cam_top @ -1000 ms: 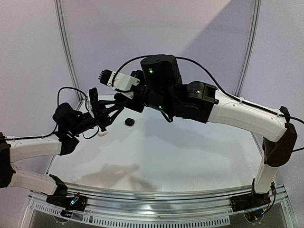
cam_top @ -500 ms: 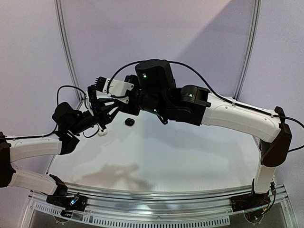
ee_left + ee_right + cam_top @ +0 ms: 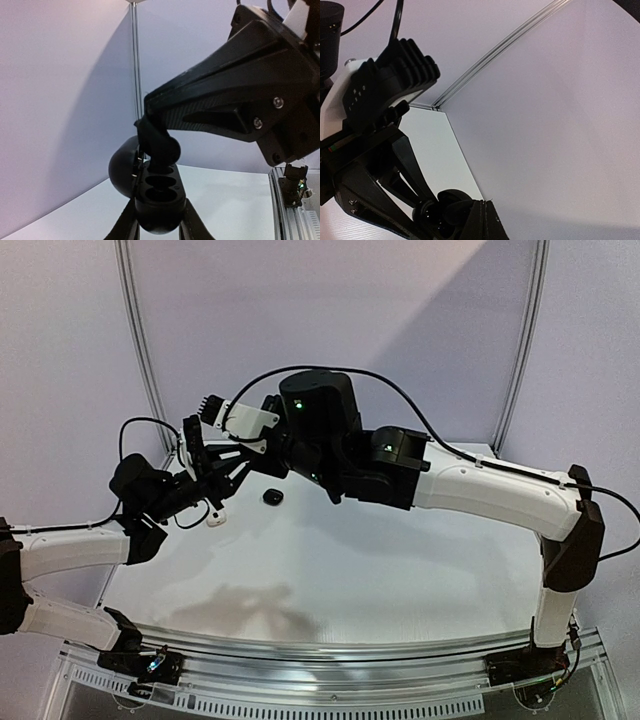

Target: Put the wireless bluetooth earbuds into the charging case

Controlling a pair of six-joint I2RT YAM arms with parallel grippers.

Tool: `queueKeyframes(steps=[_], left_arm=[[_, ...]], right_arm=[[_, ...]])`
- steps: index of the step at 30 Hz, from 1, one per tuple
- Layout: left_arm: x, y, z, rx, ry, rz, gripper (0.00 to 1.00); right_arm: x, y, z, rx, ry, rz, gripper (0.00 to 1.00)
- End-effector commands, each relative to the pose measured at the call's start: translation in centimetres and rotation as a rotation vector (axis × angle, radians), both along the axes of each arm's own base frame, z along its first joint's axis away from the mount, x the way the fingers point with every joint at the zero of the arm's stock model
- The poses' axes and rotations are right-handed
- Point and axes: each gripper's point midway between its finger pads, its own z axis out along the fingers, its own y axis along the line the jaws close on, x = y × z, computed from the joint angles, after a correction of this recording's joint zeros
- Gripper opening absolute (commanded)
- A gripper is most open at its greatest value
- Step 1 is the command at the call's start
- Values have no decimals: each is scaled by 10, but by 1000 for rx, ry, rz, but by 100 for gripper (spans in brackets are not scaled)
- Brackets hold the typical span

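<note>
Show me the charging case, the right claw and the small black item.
charging case [image 3: 156, 215], left wrist view, rounded front end
right claw [image 3: 159, 145], left wrist view, closed tips
small black item [image 3: 271, 497], top view, its middle

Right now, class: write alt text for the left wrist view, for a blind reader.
An open black charging case sits low centre, clamped by the left gripper. The shut right gripper reaches from upper right to its top.
</note>
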Motion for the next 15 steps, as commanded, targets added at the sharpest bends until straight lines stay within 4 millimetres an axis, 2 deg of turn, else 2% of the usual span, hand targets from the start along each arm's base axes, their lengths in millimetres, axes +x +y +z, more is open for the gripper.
queueKeyframes(steps=[1,11,15], left_arm=[[0,-2,15,-37,-25,8,0],[0,-1,16,-42,-37,19,0],[-1,-1,17,-40,-46,20,0]], right_arm=[[2,2,-7,43,29,-37,0],[-1,9,-18,57,79,-11,0],[7,7,-24,60,93,-32,0]])
